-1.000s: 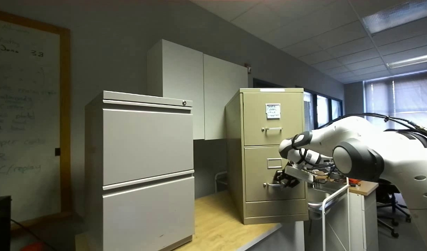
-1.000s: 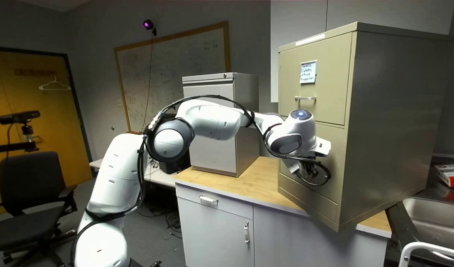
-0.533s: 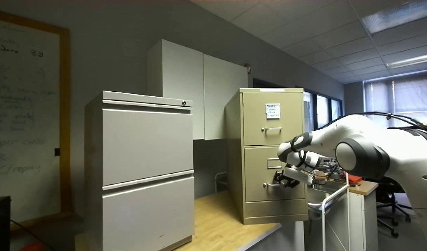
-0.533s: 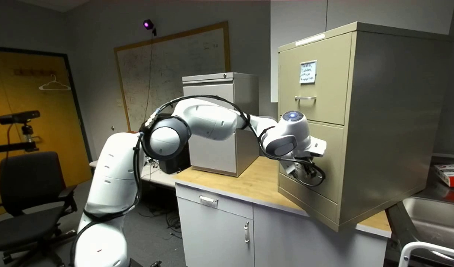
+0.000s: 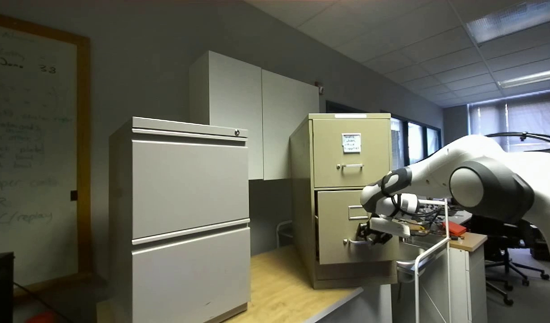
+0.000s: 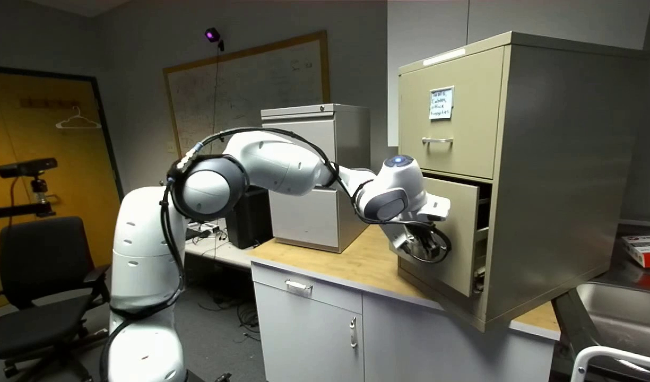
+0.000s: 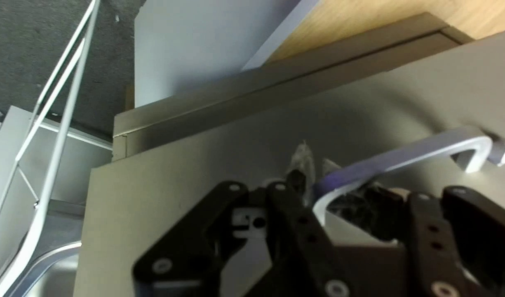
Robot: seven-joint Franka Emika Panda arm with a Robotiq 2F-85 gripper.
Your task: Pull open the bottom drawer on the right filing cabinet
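The right filing cabinet (image 5: 301, 197) is tall and tan, and also shows in an exterior view (image 6: 563, 159). Its bottom drawer (image 5: 333, 220) stands partly open; the dark gap and drawer side show behind its front (image 6: 464, 233). The upper drawer (image 5: 326, 148) with the white paper is closed. My gripper (image 5: 364, 234) is at the silver handle (image 5: 353, 242). In the wrist view the gripper (image 7: 317, 168) has its fingers on either side of one end of the handle (image 7: 400, 156), closed round it. The fingertips behind the handle are partly hidden.
A pale grey two-drawer cabinet (image 5: 189, 188) stands on the wooden counter (image 5: 279, 278). A white rail (image 5: 417, 282) and a sink (image 6: 622, 307) are beside the tan cabinet. A grey base cabinet (image 6: 309, 329) is below the counter.
The bottom drawer has come out from closed to partly open. My gripper and arm have moved back away from the cabinet with the handle.
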